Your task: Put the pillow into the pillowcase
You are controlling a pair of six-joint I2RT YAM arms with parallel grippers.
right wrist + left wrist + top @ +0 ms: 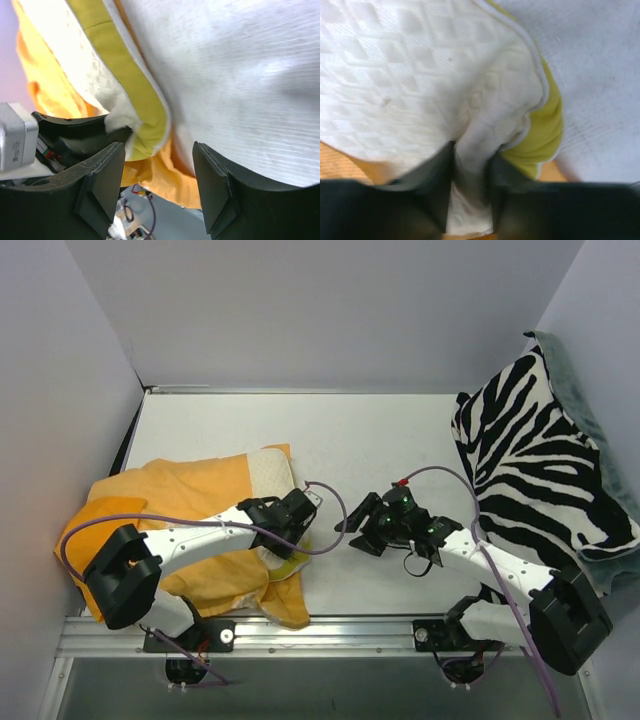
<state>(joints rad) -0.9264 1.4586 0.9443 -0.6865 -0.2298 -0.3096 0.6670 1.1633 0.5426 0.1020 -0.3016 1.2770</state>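
Observation:
The cream-white bumpy pillow (270, 472) with yellow-green trim lies partly on the orange pillowcase (185, 495) at the left of the table. My left gripper (296, 530) is shut on a fold at the pillow's near corner; the wrist view shows the white fabric (420, 75) pinched between the black fingers (435, 190), with the yellow-green trim (547, 135) beside them. My right gripper (360, 520) is open and empty just right of that corner. Its view shows the pillow's trim (135, 85) and orange fabric (165, 175) ahead of the spread fingers (102, 180).
A black-and-white zebra-striped cushion (540, 460) leans at the right wall on green-grey cloth (590, 410). White walls enclose the table (380, 440) at back and sides. A metal rail (330, 630) runs along the near edge.

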